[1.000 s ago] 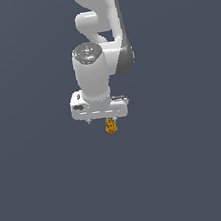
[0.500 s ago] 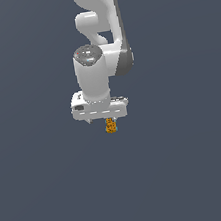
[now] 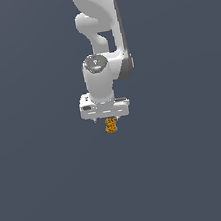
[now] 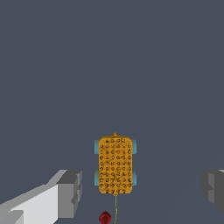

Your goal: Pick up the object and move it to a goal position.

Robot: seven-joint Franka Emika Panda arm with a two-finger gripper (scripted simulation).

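Resting on the surface just under the hand (image 3: 109, 119), orange speckled block (image 3: 111, 126), fingers (image 4: 70, 192) spread wide apart, touching nothing

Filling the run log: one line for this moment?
end effector: open | block: between fingers, ungrasped | arm: above block

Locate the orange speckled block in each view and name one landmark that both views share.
Exterior view: the orange block sits just below the white pincer, near the picture's middle.
Wrist view: the orange block lies between the two grey fingers, untouched.
Shared landmark: the pincer.
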